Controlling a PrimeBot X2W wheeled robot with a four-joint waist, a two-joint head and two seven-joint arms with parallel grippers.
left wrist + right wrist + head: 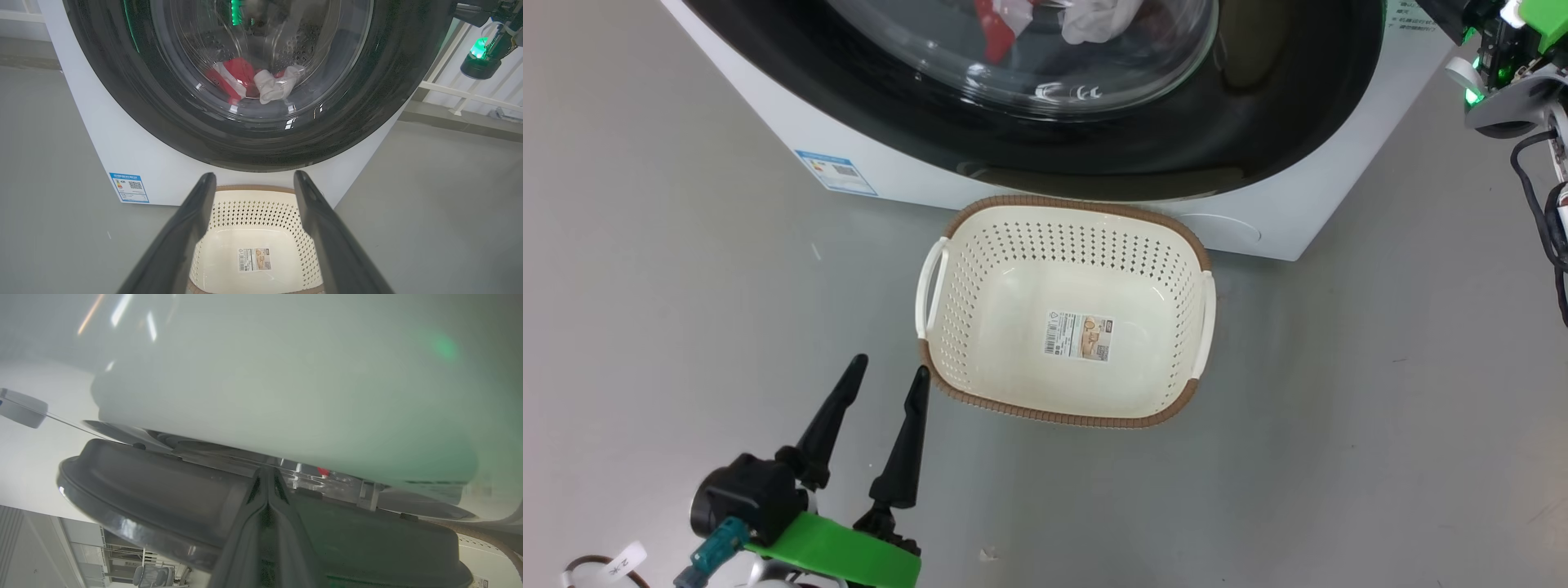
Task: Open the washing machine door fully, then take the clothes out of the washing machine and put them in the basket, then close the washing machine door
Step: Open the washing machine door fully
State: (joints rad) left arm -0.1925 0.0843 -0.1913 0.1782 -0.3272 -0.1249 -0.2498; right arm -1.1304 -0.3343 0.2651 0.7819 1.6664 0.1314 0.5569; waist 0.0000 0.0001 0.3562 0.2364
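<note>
The washing machine fills the top of the head view, and its door, a glossy black ring around bulging glass, lies almost flush with the white front. Behind the glass lie the clothes, a red piece and a white piece. The basket stands empty on the floor right in front of the machine. My left gripper is open just left of the basket, holding nothing. My right gripper is shut, its tips at the narrow gap between the door's edge and the machine's front.
A blue label sits on the machine's lower left corner. My right wrist, with green lights and hanging cables, is beside the machine's right side. Grey floor surrounds the basket. A white railing runs behind on the right.
</note>
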